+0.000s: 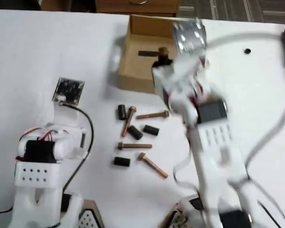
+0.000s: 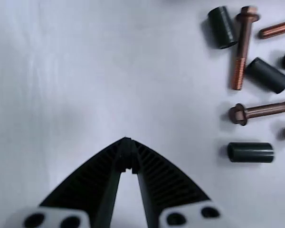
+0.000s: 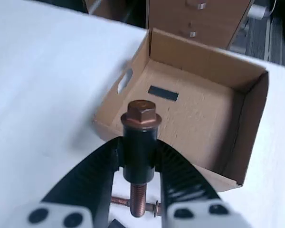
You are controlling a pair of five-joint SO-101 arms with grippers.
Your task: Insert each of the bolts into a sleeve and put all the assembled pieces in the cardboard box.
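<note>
Now, at the left, our left gripper (image 2: 127, 145) is clenched on nothing, poised over the bare table (image 2: 61, 71). Near it, in the middle, four loose bolts (image 1: 134, 146) and four sleeves (image 1: 122, 161) lie scattered. To the right, our right gripper (image 3: 140, 164) grasps a sleeve (image 3: 138, 152) with a bolt (image 3: 141, 114) through it, head up, by the near wall of the cardboard box (image 3: 199, 61). We judge the drop-off is in hand: carry the piece past that wall, hold it upright so the bolt cannot slip out, lower it close to the floor, then release.
</note>
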